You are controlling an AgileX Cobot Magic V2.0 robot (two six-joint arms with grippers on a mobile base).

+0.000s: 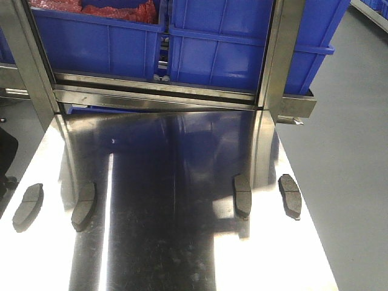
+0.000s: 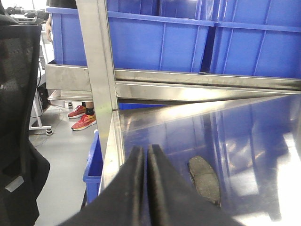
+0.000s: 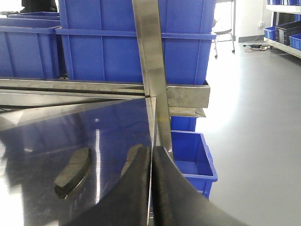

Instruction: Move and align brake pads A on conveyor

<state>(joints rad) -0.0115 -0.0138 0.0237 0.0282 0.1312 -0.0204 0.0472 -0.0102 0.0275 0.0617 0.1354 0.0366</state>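
Observation:
Two brake pads lie on the left of the shiny steel table, one (image 1: 28, 203) by the edge and one (image 1: 83, 205) further in. Two more (image 1: 242, 194) (image 1: 290, 195) lie on the right. All are dark and oblong. The conveyor is out of view. My left gripper (image 2: 146, 148) is shut and empty, hanging over the table's left edge with a pad (image 2: 204, 179) just to its right. My right gripper (image 3: 151, 149) is also shut on nothing, over the table's right edge. One pad (image 3: 73, 172) lies to its left and another (image 3: 133, 154) is partly hidden behind its fingers.
Blue plastic bins (image 1: 218, 42) stand on a steel rack behind the table, between upright steel posts (image 1: 280, 54). Another blue bin (image 3: 193, 155) sits on the floor at the table's right, and one (image 2: 93, 162) at its left. A black chair (image 2: 19, 117) and a person's red shoes (image 2: 82, 117) are at the left.

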